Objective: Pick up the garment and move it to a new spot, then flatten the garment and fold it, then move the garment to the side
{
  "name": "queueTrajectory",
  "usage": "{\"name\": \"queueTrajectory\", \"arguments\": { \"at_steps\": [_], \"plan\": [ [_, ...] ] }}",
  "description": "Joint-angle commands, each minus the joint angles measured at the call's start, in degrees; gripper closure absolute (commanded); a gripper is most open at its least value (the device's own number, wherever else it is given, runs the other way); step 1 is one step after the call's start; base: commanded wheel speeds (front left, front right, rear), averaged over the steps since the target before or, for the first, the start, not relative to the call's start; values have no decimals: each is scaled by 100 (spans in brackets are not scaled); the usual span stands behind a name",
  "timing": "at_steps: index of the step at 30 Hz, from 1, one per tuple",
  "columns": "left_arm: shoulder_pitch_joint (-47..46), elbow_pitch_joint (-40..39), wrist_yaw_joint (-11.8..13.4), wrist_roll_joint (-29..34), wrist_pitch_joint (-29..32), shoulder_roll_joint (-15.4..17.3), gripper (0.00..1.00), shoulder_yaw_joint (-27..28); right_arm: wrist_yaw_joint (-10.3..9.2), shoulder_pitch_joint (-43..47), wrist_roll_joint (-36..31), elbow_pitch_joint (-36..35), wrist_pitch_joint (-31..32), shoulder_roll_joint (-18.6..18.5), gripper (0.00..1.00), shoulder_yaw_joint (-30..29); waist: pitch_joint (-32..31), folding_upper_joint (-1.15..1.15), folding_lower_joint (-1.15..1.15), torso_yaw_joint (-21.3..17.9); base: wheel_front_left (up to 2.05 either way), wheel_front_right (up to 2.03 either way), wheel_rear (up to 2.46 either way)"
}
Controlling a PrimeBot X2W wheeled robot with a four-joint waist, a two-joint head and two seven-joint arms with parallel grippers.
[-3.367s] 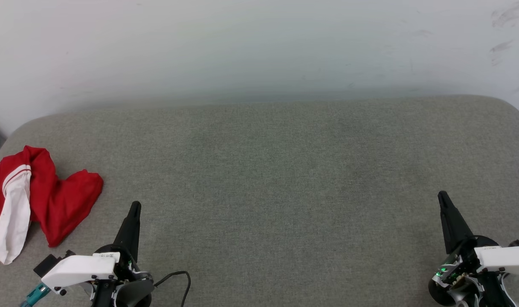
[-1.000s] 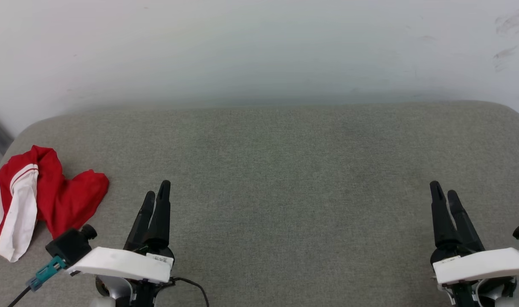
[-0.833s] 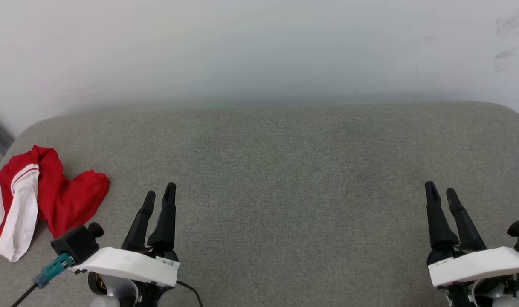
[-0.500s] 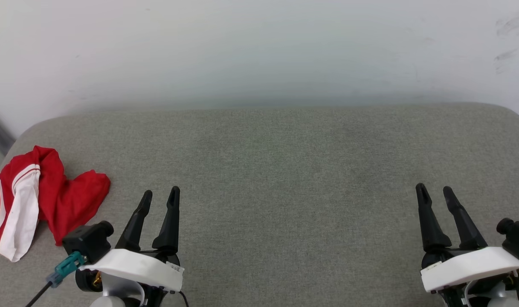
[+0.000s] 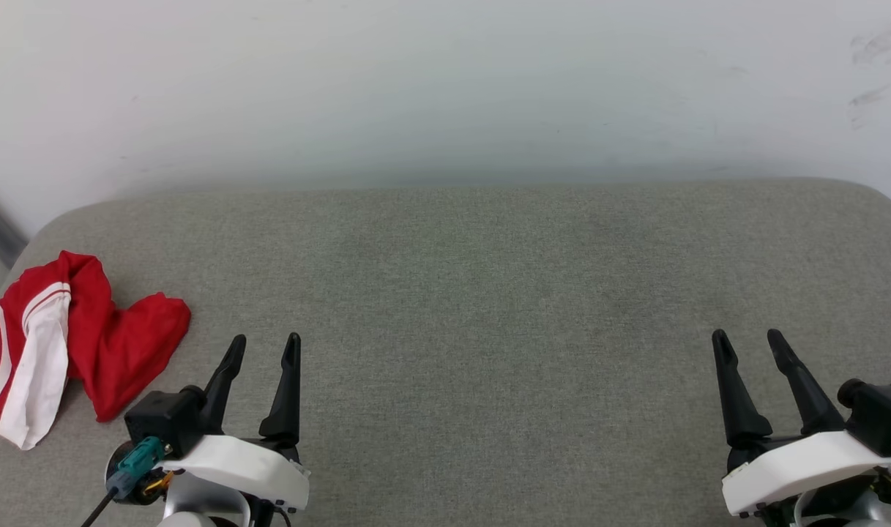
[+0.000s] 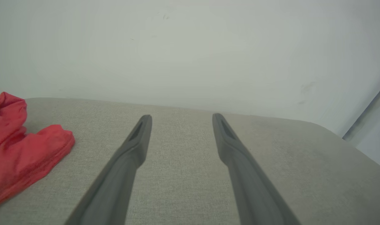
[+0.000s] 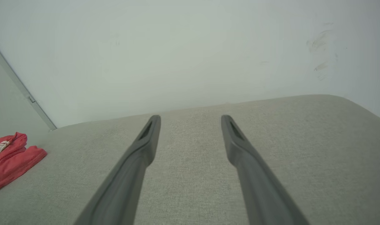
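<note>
**Left pincer [image 5: 265, 339] and right pincer [image 5: 747, 335] open; garment [image 5: 116, 344] at far left**

Both my pincers hover spread above the grey cushion [image 5: 474, 293], holding nothing. The garment lies crumpled at its left edge, near my left pincer but apart.

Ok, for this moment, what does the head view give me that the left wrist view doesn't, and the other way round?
Head view adds: the right end effector, open at lower right, a teal connector on the left arm, and most of the white sleeve. Left wrist view adds: a grey strip running up the wall's right edge, and the slots inside its own fingertips. Shared: the crumpled red garment lying at far left, the left end effector open and apart from it, the grey cushion and the pale wall.
</note>
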Motion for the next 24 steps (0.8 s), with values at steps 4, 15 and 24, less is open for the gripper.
{"name": "queueTrajectory", "arguments": {
  "at_steps": [4,15,24],
  "plan": [
    [-51,23,87,285,-100,73,0,12,12,55,-299,-135,40,24,0,-51,-2,0,0,6,0,0,0],
    [-42,121,90,763,-237,110,0,-64,13,131,-674,-253,73,50,0,-146,-5,0,0,28,0,0,0],
    [-35,285,19,982,-341,42,0,-63,12,159,-749,-281,31,51,0,-213,-20,0,0,26,0,0,0]
  ]
}}
